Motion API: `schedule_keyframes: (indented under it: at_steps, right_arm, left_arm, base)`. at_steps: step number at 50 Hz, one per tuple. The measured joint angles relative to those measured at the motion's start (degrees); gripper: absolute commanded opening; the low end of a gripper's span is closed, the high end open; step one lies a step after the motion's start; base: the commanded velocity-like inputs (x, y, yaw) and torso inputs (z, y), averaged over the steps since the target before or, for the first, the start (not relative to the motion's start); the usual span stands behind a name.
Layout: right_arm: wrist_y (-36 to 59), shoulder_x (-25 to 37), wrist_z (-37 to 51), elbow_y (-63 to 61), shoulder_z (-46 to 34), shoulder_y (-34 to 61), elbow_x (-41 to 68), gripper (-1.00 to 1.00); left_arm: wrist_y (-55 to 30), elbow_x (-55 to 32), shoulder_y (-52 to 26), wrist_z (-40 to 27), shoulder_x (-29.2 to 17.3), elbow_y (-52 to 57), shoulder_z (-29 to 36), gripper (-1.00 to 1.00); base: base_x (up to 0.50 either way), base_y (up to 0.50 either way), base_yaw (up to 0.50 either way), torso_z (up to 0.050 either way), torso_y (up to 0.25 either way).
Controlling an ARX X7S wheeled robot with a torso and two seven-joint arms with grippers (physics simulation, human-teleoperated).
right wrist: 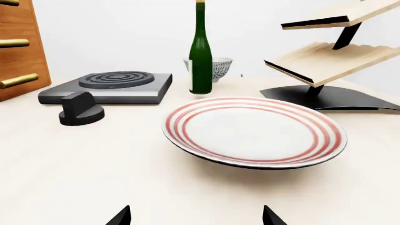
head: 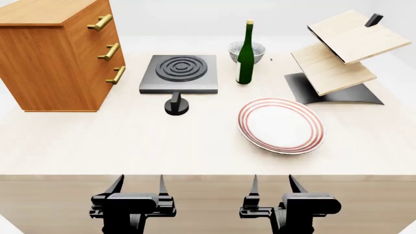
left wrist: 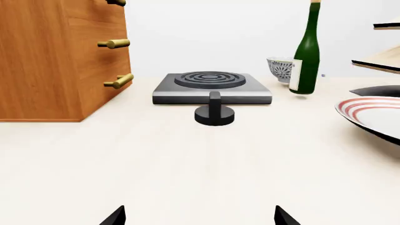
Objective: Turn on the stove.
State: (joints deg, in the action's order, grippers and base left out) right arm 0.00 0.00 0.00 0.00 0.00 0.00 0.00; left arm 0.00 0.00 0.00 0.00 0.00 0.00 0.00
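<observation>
No readable text, numbers or signs anywhere; green bottle (left wrist: 307,51) label looks blank, possibly too small.

Dark grey stove (head: 179,73) lies flat, black knob (head: 177,105) just beside it.

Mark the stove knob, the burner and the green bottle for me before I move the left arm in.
knob (head: 176,106), head view, on its raised grip bar.
burner (head: 181,68), head view, centre of the concentric rings.
green bottle (head: 245,61), head view, on the glass body below the neck.
</observation>
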Motion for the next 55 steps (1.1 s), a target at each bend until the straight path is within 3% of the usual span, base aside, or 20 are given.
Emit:
schedule_keyframes:
  at_steps: [17,22,32,38,48,55]
  right_arm:
    - [3.4,2.0,3.5,0.1,-1.4,1.3,2.8,1.0]
    - [11.1,3.1,5.2,-5.9,-1.4,2.3,3.9,1.0]
    - [34.2,5.4,7.7,-24.8,-0.7,7.5,7.7,1.0]
    - [43.6,6.7,8.7,-32.8,-0.8,10.5,9.0,1.0]
    - [50.6,7.9,9.7,-39.1,-1.0,12.7,10.2,1.0]
    - [51.5,7.8,9.3,-40.8,0.3,13.0,12.1,1.0]
  left_arm:
    - [-5.8,0.5,-2.1,-4.3,-2.2,-1.0,2.6,1.0]
    - [-11.3,-0.5,-3.1,-4.6,-3.1,3.9,2.9,1.0]
    - [-34.9,-4.2,-9.0,-4.7,-4.8,24.6,1.7,1.0]
    - [-44.6,-6.0,-12.4,-5.2,-5.3,32.5,0.6,1.0]
    - [-51.2,-7.7,-14.9,-5.7,-5.9,38.3,-0.5,1.0]
    - [-51.8,-8.2,-15.0,-6.0,-6.3,39.6,-0.8,1.0]
  base:
    - [0.0,0.0,0.0,0.0,0.0]
    - [0.0,0.0,0.0,0.0,0.0]
    - [0.0,0.0,0.0,0.0,0.0]
    - [0.0,0.0,0.0,0.0,0.0]
    - [0.01,0.0,0.0,0.0,0.0]
    - [0.46,0.0,0.0,0.0,0.0]
